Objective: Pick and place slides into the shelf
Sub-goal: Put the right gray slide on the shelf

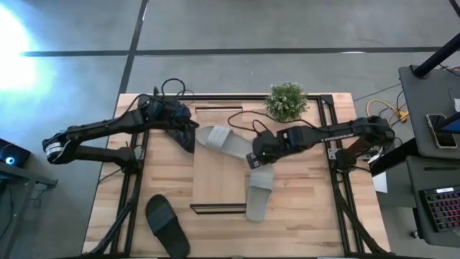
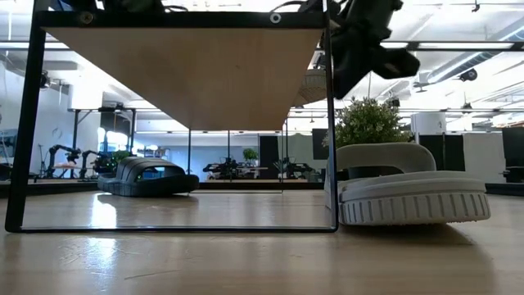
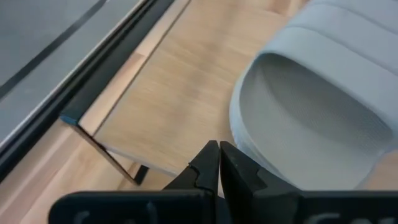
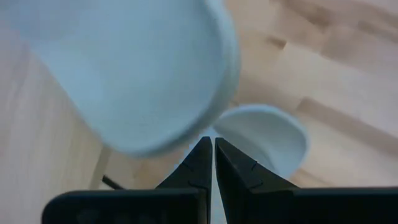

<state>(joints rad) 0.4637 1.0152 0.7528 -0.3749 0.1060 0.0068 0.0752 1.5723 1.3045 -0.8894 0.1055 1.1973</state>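
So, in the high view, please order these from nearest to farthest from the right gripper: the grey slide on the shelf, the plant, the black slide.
From the right gripper:
1. Grey slide, beside it on the shelf.
2. Plant, at the table's far edge.
3. Black slide, at the near left corner.

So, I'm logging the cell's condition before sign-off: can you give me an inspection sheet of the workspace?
Surface: light-wood table, bare where visible.
Job's things: shelf mid-table; one grey slide on its plank, another grey slide on the table just right of the shelf; black slide on the table, front left; a fourth is not made out.
Clutter: potted plant at the back.
Grippers: left gripper shut beside the first grey slide; right gripper shut above the second.
Cables: black cables behind the shelf.
Surroundings: keyboard, grey floor.
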